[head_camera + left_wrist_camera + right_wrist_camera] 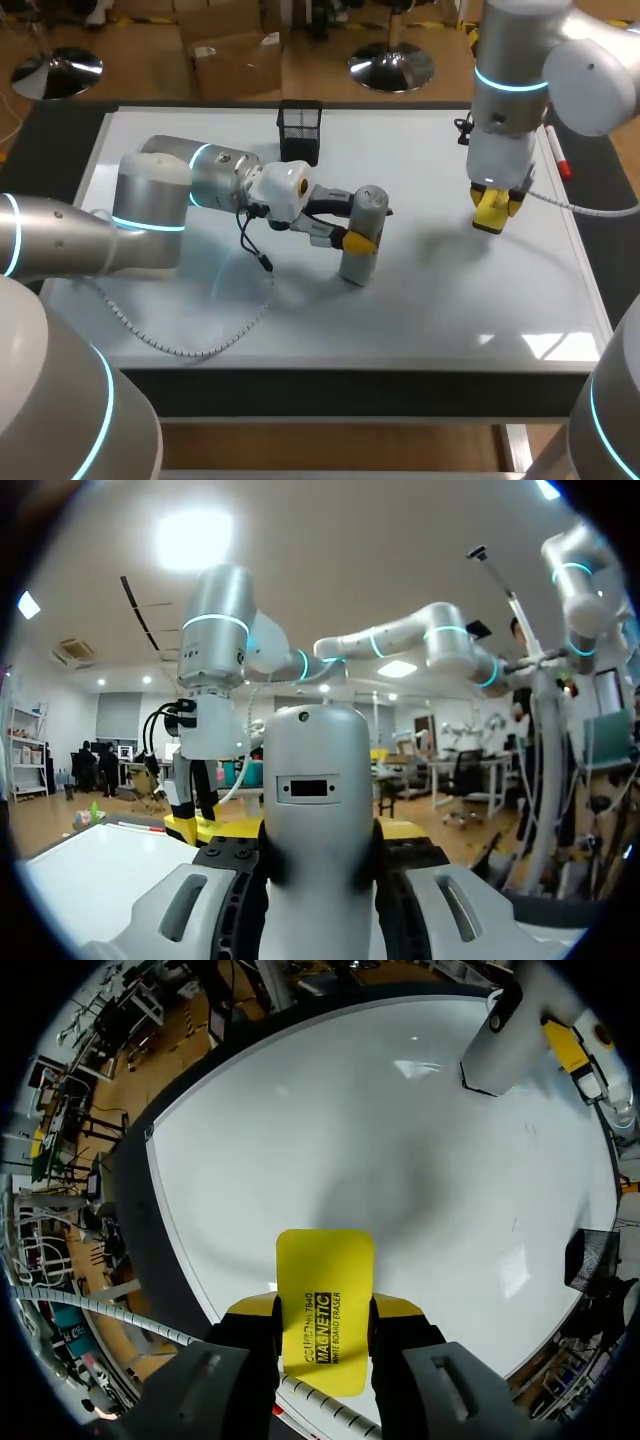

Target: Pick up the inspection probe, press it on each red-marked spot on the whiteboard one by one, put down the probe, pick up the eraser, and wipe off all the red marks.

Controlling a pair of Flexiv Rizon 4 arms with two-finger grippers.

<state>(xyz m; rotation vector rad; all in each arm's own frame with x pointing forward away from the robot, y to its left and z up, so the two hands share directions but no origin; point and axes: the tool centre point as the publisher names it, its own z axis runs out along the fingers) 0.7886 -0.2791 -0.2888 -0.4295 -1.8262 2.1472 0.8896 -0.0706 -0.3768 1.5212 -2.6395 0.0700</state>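
While left fingers pinch the probe, right fingers pinch the eraser. Next, I think, move the probe and keep the eraser still.

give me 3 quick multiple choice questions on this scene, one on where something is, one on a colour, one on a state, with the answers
1. Where does the black mesh holder stand?
A) near the far edge of the whiteboard
B) at the near right corner of the board
C) in an end effector

2. What colour is the eraser?
A) blue
B) yellow
C) white

3. What state is the left end effector in?
A) open and empty
B) shut on the eraser
C) shut on the grey probe

Answers:
1 A: the head view shows it upright by the board's back edge.
2 B: the right wrist view shows a yellow pad held in the right end effector.
3 C: the left wrist view shows both fingers pressing the probe from two sides.
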